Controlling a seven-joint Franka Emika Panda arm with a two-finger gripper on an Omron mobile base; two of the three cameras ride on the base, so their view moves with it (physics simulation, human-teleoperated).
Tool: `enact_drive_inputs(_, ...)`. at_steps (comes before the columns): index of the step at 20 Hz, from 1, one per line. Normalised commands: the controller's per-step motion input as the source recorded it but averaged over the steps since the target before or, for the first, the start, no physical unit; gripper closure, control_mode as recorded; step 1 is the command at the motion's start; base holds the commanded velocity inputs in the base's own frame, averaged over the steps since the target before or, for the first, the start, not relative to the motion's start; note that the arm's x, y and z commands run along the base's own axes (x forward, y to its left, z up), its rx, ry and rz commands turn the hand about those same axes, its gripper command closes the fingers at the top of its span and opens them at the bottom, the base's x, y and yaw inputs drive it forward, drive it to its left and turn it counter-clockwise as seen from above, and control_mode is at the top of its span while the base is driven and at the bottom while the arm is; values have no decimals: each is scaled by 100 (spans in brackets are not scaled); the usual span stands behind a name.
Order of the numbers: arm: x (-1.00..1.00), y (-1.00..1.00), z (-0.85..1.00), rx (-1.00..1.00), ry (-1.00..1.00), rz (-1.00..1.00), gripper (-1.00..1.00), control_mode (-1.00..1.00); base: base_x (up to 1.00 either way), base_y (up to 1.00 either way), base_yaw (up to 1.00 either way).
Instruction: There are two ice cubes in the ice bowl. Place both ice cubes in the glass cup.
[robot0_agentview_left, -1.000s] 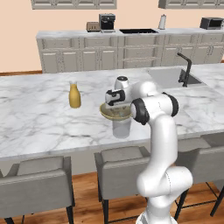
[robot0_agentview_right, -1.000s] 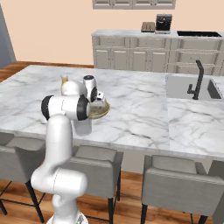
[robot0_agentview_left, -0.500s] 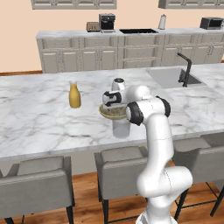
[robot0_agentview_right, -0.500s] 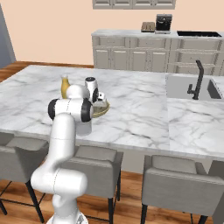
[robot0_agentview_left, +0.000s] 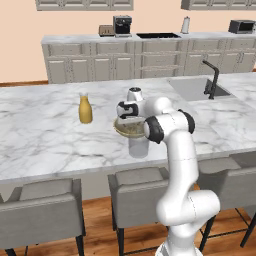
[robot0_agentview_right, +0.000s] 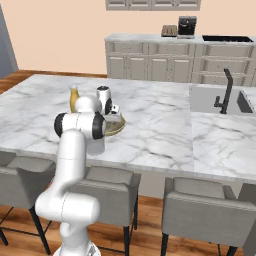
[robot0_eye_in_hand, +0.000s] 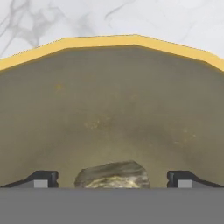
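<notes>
The ice bowl (robot0_agentview_left: 121, 131) (robot0_agentview_right: 120, 127) (robot0_eye_in_hand: 109, 87), olive-yellow with a greyish inside, sits on the marble island near its front edge. My gripper (robot0_agentview_left: 128, 118) (robot0_agentview_right: 114, 113) (robot0_eye_in_hand: 113, 180) is lowered into it and open. In the hand view one pale ice cube (robot0_eye_in_hand: 113, 174) lies on the bowl's floor between the two wide-apart fingertips (robot0_eye_in_hand: 42, 178), touching neither. The glass cup (robot0_agentview_left: 138, 148) (robot0_agentview_right: 98, 145), a clear tumbler, stands right in front of the bowl, partly covered by my arm in the right base view.
A yellow bottle (robot0_agentview_left: 85, 109) (robot0_agentview_right: 74, 98) stands left of the bowl. The sink with a black faucet (robot0_agentview_left: 212, 80) (robot0_agentview_right: 226, 92) lies to the right. Grey stools (robot0_agentview_left: 137, 189) line the island's near side below the counter edge.
The hand has come down a little, into the bowl. The jaws have stayed wide open.
</notes>
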Motion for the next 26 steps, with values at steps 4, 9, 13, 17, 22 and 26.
enact_drive_inputs(4,0,0,-2,0,0,0,-100,-100,0,0,0)
enact_drive_inputs(9,0,0,-19,0,0,0,-100,-100,0,0,0)
enact_drive_inputs(13,1,0,-15,0,-2,0,-100,-100,0,0,0)
enact_drive_inputs(17,-28,0,-1,0,-7,0,-100,-100,0,0,0)
enact_drive_inputs(22,-6,0,0,0,-4,0,-100,-100,0,0,0)
enact_drive_inputs(26,-9,0,-3,0,0,0,-100,-100,0,0,0)
